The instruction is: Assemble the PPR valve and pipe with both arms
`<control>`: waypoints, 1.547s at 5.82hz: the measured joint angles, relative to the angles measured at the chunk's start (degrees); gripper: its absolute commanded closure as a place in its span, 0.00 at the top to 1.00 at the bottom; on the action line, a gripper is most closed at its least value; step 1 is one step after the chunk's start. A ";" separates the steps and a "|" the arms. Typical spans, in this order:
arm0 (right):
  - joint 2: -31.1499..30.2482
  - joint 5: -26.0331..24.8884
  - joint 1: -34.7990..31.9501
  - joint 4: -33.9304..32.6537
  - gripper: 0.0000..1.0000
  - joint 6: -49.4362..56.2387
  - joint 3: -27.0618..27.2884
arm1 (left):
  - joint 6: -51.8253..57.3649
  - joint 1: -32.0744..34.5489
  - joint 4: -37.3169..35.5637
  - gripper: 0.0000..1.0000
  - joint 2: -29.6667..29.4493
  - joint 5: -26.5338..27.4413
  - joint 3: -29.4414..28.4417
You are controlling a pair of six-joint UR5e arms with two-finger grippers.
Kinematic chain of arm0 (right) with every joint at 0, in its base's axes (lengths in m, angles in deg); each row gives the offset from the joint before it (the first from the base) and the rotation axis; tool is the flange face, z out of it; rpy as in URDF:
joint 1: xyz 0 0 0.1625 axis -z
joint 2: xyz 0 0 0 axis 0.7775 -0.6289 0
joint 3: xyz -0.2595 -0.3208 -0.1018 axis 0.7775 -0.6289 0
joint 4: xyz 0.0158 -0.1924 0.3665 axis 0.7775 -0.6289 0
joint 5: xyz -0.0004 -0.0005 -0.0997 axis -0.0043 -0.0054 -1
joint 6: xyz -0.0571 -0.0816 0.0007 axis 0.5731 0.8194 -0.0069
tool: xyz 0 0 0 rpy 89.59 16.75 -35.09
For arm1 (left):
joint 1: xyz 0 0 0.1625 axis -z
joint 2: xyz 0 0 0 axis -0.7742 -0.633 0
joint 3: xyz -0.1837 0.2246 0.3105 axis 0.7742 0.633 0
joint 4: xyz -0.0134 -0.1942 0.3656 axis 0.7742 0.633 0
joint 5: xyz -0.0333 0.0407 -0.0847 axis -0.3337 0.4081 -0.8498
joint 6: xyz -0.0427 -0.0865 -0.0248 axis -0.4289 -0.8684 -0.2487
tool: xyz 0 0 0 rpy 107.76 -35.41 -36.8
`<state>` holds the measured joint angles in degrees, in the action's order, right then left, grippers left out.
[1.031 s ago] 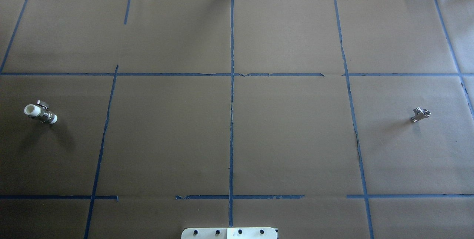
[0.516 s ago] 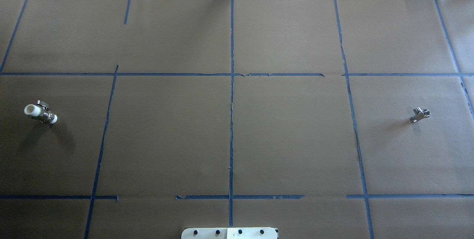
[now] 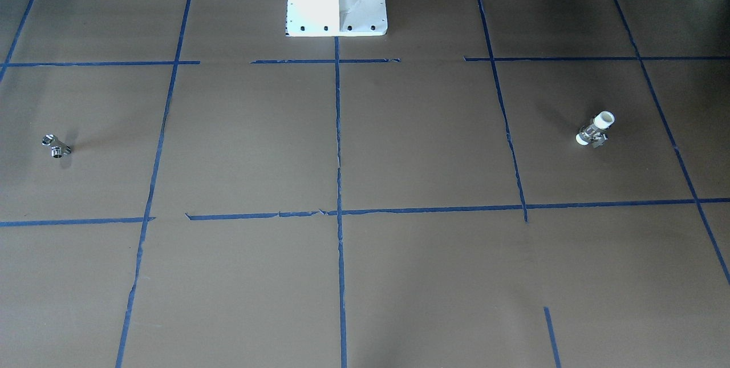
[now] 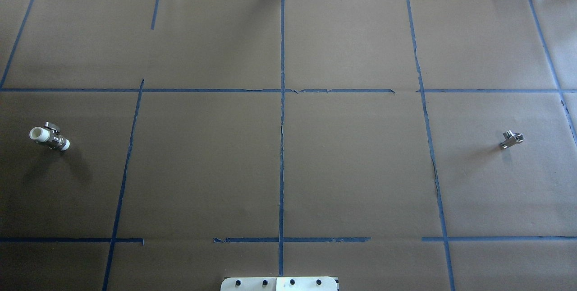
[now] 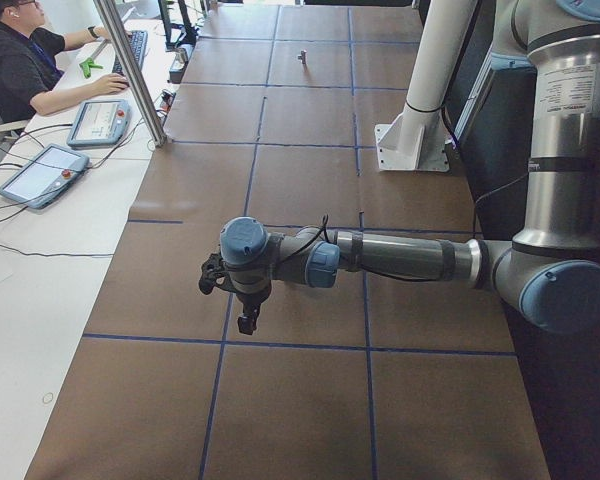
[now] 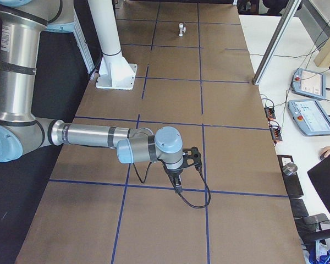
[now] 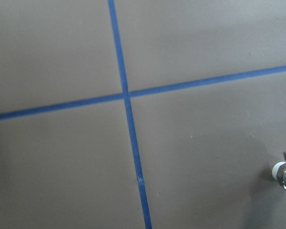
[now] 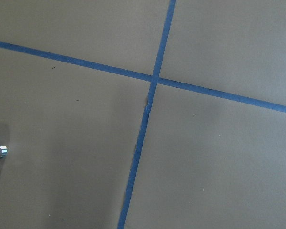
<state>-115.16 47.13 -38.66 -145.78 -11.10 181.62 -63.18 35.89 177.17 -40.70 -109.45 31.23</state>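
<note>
Both grippers are empty, but whether they are open or closed cannot be judged; the PPR valve (image 4: 49,138) is seen aside from the left gripper (image 5: 247,322), the pipe (image 4: 511,139) aside from the right gripper (image 6: 177,188).

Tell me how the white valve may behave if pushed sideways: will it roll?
The PPR valve lies on its side and its body is round, so it would probably roll a little. Its small handle sticks out and may stop the roll early. Being plastic and metal, it is likely stiff.

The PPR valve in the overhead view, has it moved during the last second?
No. The PPR valve lies in the same spot, equally far left of the blue tape line.
</note>
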 measured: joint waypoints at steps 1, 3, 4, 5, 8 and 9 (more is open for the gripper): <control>0.20 -0.20 1.15 0.80 1.00 -0.01 -0.18 | -1.90 -0.91 2.39 1.00 0.20 -0.06 0.61; 0.57 -0.93 3.56 2.25 1.00 -0.53 -0.41 | -13.65 -6.62 4.38 1.00 0.12 0.56 3.37; 0.62 -1.06 3.88 2.36 1.00 -0.59 -0.43 | -21.09 -9.96 7.24 1.00 0.23 2.17 4.09; 0.63 -1.08 3.95 2.39 1.00 -0.64 -0.44 | -28.75 -13.52 12.03 1.00 0.74 4.78 4.53; 0.58 -1.03 4.00 2.40 1.00 -0.66 -0.44 | -44.07 -23.91 21.62 1.00 1.71 10.63 4.73; 0.58 -1.03 4.00 2.40 1.00 -0.67 -0.47 | -47.21 -27.38 22.32 1.00 1.72 13.09 4.76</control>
<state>-114.58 46.10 -34.66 -143.37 -11.76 181.15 -110.39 8.51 199.49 -38.97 -96.36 35.99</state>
